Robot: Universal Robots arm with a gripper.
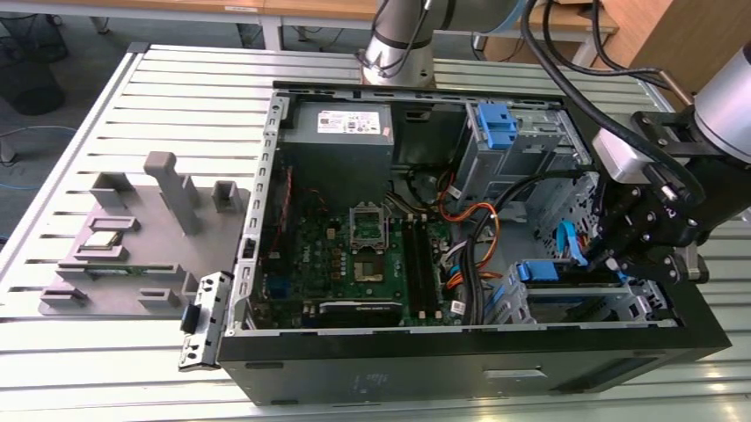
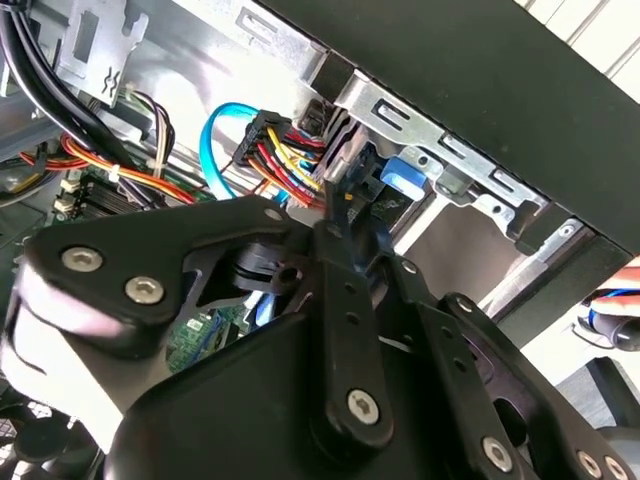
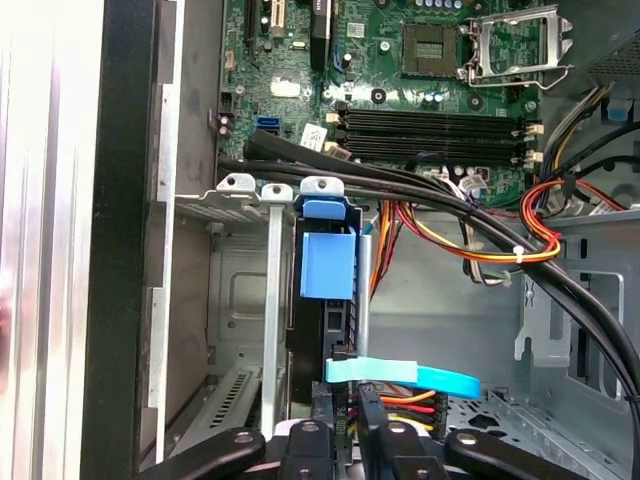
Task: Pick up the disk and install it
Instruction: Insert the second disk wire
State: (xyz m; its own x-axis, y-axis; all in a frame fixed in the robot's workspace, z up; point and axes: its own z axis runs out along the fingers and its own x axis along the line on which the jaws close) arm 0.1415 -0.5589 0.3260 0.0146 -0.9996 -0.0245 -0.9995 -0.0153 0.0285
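– While the ledger is open, item one: your claw?

– Claw (image 3: pixel 352 405), one, black. Drawn narrow, the two fingers (image 3: pixel 335 425) close together. Whether they pinch anything between them, I cannot tell. Location: inside the computer case (image 1: pixel 470 378), at the drive cage (image 3: pixel 240 185), on the exterior view's right (image 1: pixel 634 251).

– Item two, the disk?

– Disk (image 3: pixel 325 265), one, with blue bracket. It stands on edge in a slot of the drive cage, directly ahead of my fingertips. Its near end is touching them or just short of them. Long axis: in line with my reach, running away from me toward the motherboard (image 3: pixel 440 60). The second wrist view shows its blue tab (image 2: pixel 405 175) just beyond my claw tip (image 2: pixel 345 205). My judgement: it sits in the cage already, or very nearly.

– Items beside it?

– Data cable (image 3: pixel 420 377), light blue, one, crossing just beside my fingers at the disk's near end. Power lead (image 3: pixel 405 402), red, yellow and black wires, close under that cable. A black cable bundle (image 3: pixel 420 185) runs between the cage and the motherboard.

– Which arm is nearer?

– Mine is the only one listed.
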